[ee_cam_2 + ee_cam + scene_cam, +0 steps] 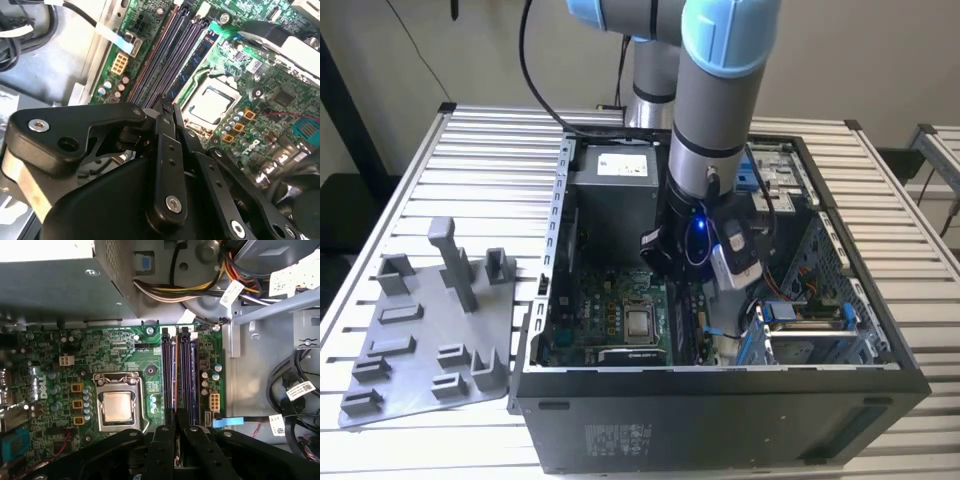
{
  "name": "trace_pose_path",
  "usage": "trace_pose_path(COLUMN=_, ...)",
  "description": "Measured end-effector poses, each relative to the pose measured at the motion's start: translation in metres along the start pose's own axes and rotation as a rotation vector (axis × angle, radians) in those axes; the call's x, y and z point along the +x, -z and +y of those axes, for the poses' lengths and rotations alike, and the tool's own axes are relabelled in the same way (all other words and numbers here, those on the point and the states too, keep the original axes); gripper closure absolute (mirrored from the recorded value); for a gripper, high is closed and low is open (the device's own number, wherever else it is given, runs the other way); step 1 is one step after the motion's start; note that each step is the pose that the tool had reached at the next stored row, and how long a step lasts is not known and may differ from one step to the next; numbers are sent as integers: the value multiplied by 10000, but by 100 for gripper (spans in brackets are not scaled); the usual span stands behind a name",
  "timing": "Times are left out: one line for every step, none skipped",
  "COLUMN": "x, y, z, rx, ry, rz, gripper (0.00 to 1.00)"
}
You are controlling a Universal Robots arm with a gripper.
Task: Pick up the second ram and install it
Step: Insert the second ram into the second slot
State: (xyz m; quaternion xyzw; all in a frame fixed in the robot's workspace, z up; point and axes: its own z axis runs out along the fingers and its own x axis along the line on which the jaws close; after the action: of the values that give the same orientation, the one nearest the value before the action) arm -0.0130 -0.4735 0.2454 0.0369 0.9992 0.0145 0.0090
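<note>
— What did the exterior view show?

— A grey, round-jointed arm [705, 120] reached down into an open black sheet-metal computer case [720, 395]. The case lay on a table [490, 150] of pale ribbed slats. A flat grey plastic fixture [420, 340] with upright blocks sat at the exterior view's left, well apart from the arm.

— And the second wrist view?

— The gripper [167, 107] was matte black, with angular links and bright screw heads. Its two slim fingers [172, 120] were drawn together. Between the tips the second ram [196, 57] stood on edge among the long dark memory slots [165, 55]. It was a narrow bluish-green stick beside the square metal-framed processor socket [210, 105]. The green motherboard [270, 85] around it was studded with small orange and grey components.

— Was the stick pinched?

— It was between the fingers, held by the closed tips.

— The first wrist view?

— From straight above, the ram showed as a thin line [176, 375] between the purple-black slots and ran right up to the closed fingertips [168, 432]. The shiny socket plate [119, 405] lay to one side. A perforated grey power supply box [50, 285] and a bundle of coloured cables [200, 285] sat beyond the board's edge.
</note>
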Motion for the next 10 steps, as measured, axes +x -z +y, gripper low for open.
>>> trace_pose_path(x=0, y=-16, z=-5, rx=1, ry=0, rz=0, gripper=86)
trace_pose_path(x=0, y=-33, z=-13, rx=3, ry=0, rz=0, gripper=86)
trace_pose_path(x=-1, y=-47, z=-18, rx=2, ry=0, rz=0, gripper=86)
trace_pose_path(x=-2, y=-61, z=-20, rx=2, ry=0, rz=0, gripper=86)
trace_pose_path(x=-2, y=-75, z=-21, rx=4, ry=0, rz=0, gripper=86)
trace_pose_path(x=-3, y=-86, z=-21, rx=5, ry=-1, rz=0, gripper=86)
trace_pose_path(x=-5, y=-96, z=-21, rx=6, ry=0, rz=0, gripper=86)
trace_pose_path(x=-5, y=-111, z=-21, rx=5, ry=0, rz=-1, gripper=86)
trace_pose_path(x=-4, y=-125, z=-22, rx=4, ry=0, rz=-1, gripper=86)
trace_pose_path(x=-4, y=-134, z=-22, rx=5, ry=0, rz=0, gripper=86)
